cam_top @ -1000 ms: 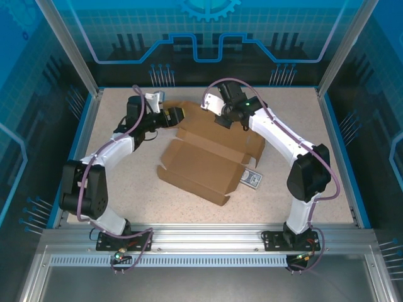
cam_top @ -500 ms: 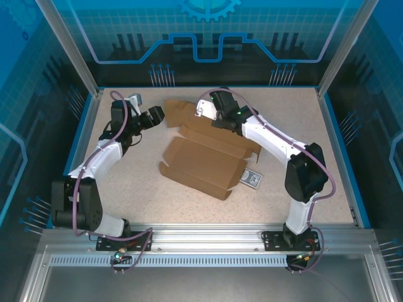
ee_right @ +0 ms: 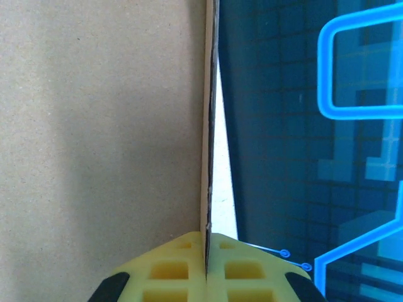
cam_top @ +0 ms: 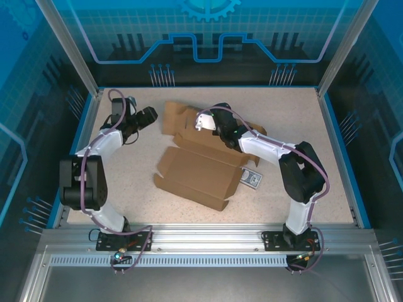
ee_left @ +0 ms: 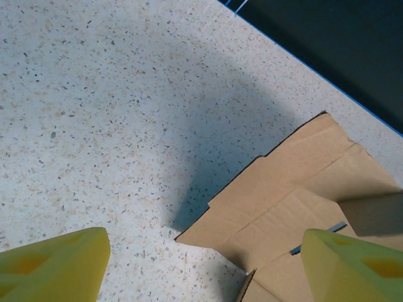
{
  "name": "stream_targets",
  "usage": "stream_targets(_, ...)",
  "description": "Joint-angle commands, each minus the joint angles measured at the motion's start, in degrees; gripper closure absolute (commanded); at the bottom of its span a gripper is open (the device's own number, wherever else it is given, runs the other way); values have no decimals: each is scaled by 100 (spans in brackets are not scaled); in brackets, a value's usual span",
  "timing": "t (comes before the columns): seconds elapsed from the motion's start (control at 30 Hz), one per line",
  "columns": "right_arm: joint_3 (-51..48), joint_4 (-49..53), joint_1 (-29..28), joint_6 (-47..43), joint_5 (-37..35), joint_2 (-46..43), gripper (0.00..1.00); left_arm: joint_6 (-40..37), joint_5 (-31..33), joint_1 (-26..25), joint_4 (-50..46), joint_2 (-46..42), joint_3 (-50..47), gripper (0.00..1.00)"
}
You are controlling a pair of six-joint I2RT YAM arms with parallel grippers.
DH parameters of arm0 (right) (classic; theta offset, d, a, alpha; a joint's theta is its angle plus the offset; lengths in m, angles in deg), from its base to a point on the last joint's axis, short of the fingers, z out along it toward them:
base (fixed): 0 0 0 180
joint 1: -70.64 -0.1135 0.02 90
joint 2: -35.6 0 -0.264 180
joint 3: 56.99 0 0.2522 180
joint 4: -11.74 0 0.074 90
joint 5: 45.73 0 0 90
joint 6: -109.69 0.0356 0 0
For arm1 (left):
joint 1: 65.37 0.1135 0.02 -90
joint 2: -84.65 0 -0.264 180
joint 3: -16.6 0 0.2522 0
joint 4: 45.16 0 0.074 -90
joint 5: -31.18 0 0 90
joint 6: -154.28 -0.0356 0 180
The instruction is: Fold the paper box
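Note:
The paper box (cam_top: 201, 167) lies partly unfolded in the middle of the table, brown, with flaps spread toward the back. My right gripper (cam_top: 211, 126) is low over its rear part. In the right wrist view its fingertips (ee_right: 208, 255) are shut on the edge of an upright cardboard flap (ee_right: 101, 126). My left gripper (cam_top: 153, 116) stands apart from the box, to the left of its rear flap. In the left wrist view the jaws (ee_left: 201, 270) stand open over bare table, with a corner of the box (ee_left: 302, 201) to the right between the fingers.
A small blue-and-white patterned card (cam_top: 252, 178) lies against the box's right side. The speckled table (cam_top: 126, 182) has a blue raised rim (cam_top: 88, 126) and glass walls around it. Free surface lies to the left and front of the box.
My left arm has drawn back to the left, away from the box's rear flap. My right gripper has come down with the flap in it, and the box shifted slightly.

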Motion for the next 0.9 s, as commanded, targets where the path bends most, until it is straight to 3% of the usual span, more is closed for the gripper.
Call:
stream_targets(0.0, -8, -536, -56, -302, -181, -107, 100, -154, 54, 49, -298, 288, 424, 20)
stream_targets(0.5, -9, -789, -96, -426, -132, -337, 100, -196, -185, 290, -608, 1361, 1479, 23)
stream_targets(0.87, -650, -2117, -279, -1155, -265, -276, 100, -184, -307, 442, -730, 1670, 1894, 23)
